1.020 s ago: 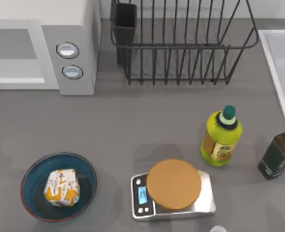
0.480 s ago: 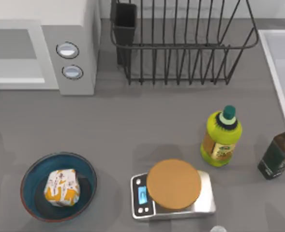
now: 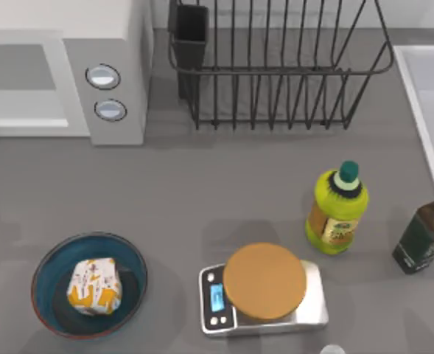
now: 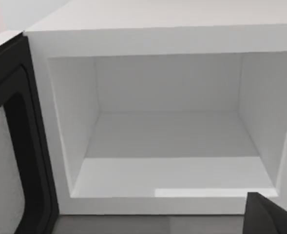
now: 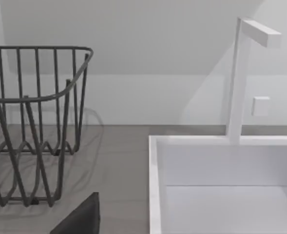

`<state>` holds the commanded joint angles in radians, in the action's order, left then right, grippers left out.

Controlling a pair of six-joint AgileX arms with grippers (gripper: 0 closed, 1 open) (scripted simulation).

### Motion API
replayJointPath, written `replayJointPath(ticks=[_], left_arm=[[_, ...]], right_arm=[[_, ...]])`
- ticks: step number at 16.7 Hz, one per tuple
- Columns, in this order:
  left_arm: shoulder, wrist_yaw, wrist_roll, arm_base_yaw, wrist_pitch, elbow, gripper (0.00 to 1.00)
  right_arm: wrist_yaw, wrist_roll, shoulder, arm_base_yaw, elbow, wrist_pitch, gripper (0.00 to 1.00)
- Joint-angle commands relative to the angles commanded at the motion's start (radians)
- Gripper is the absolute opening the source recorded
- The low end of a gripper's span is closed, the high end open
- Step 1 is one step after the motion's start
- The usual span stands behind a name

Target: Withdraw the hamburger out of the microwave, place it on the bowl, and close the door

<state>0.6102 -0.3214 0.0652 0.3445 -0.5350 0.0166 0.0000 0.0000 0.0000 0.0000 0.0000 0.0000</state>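
Top view, left to right. Microwave (image 3: 62,74) at 10 o'clock; in the left wrist view its cavity is bare and the door (image 4: 7,146) stands swung open. Bowl (image 3: 121,259) at 8 o'clock, holding the hamburger (image 3: 93,285). Scale (image 3: 264,299) at 6 o'clock; rack (image 3: 275,66) at 12; two bottles (image 3: 337,209) at 3 to 4. Whether either gripper is released or clenched cannot be told.

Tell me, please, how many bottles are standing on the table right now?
2: the yellow-green bottle stands right of the scale, and the dark bottle stands at the table's right edge. More may lie outside the top view.
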Motion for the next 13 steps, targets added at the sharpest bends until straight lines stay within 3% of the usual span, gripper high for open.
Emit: replayJointPath(ticks=[4, 13], left_arm=[[0.23, -0.081, 0.166, 0.149, 0.218, 0.235, 0.0], [0.914, -0.283, 0.652, 0.552, 0.979, 1.068, 0.0]], right_arm=[[0.0, 0.0, 0.0, 0.0, 0.0, 0.0, 1.0], [0.0, 0.0, 0.0, 0.0, 0.0, 0.0, 1.0]])
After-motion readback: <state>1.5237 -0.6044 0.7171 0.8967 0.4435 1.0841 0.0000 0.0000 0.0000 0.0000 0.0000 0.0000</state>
